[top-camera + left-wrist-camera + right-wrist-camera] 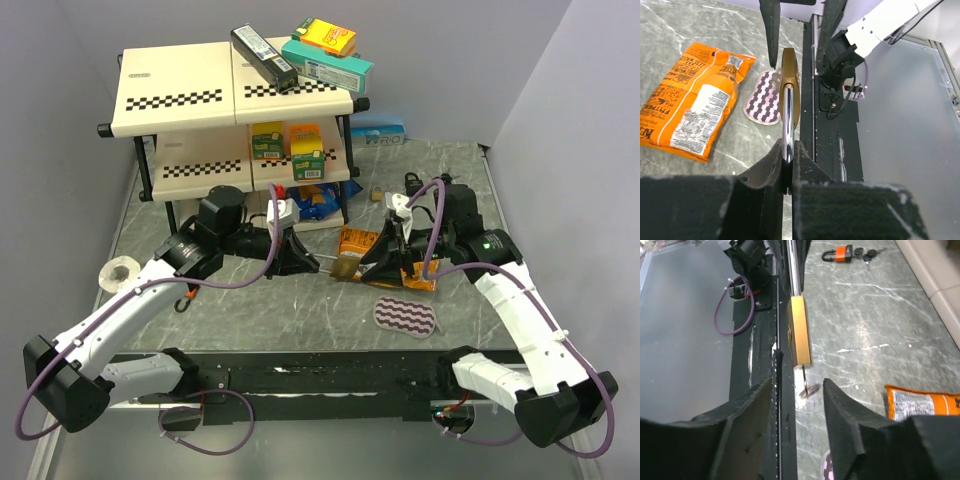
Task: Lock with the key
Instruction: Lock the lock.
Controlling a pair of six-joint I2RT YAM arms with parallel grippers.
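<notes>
So, left gripper (pixel 787 157) clamps padlock (pixel 789 80) by shackle; key (pixel 808 389) sticks out toward right gripper (pixel 799 387), fingers spread around it.

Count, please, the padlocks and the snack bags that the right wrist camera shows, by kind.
Padlocks: 2, the brass padlock and the orange padlock
Snack bags: 1, the orange snack bag
Total: 3
</notes>
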